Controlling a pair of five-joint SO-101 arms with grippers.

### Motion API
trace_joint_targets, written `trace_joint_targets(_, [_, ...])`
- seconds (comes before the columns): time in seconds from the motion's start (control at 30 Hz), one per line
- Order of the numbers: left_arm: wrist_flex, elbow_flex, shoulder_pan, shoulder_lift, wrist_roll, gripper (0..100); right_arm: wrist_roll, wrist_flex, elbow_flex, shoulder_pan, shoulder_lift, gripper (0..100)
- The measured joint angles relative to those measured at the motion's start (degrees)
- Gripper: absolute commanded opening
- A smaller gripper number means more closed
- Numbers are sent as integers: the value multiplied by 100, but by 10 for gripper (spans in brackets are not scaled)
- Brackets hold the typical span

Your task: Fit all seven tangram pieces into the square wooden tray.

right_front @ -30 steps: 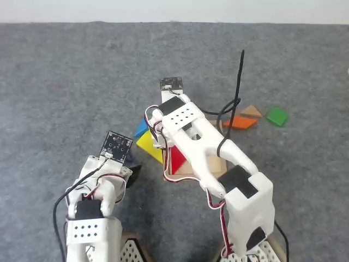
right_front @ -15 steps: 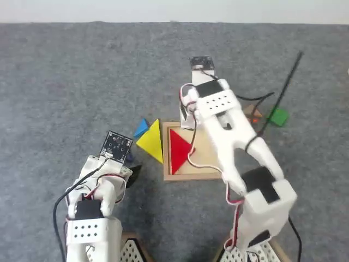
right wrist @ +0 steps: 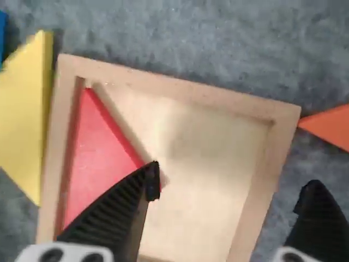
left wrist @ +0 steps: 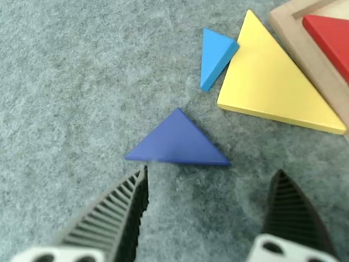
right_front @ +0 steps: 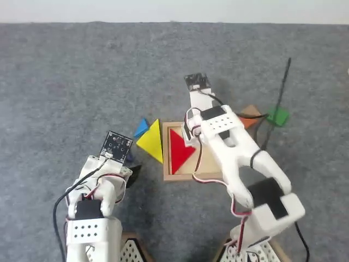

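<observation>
The table (right_front: pixel 65 71) is covered with a grey, felt-like fabric with a rough nap, and a wide band of it runs along the far and left edges. Near the table's middle lies the square tray of pale wood (right_front: pixel 177 176) with a raised rim. The right tool (right wrist: pixel 233 185) hangs over the tray with its ribbed black fingers spread wide and nothing between them.

The flat red wooden triangle (right_front: pixel 179 148) sits inside the tray with its long side along the left wall; the other part of the floor is bare wood. An equally large yellow triangle (right_front: pixel 152 141) lies outside, just beside the left rim.

Nearer the front edge, the left tool (left wrist: pixel 211 180) is also spread, with a dark blue triangle (left wrist: pixel 177 143) on the fabric just ahead of it.

Toward the right edge lie an orange piece (right_front: pixel 250 122), a green square (right_front: pixel 278 115) and a tan triangle (right_front: pixel 251 111), close together. A small light blue triangle (right_front: pixel 142 127) touches the yellow one.
</observation>
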Motion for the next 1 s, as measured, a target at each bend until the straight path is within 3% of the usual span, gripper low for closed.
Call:
trace_joint_targets(0.53, [0,0,0,0,0,335,0,413,-475,-615,387,378])
trace_joint_targets(0.83, [0,0,0,0,0,335,70,1468,-404,325,-2031,378])
trace_joint_targets(1.0, [0,0,123,0,0,335,457,1530,905,853,-3578,378])
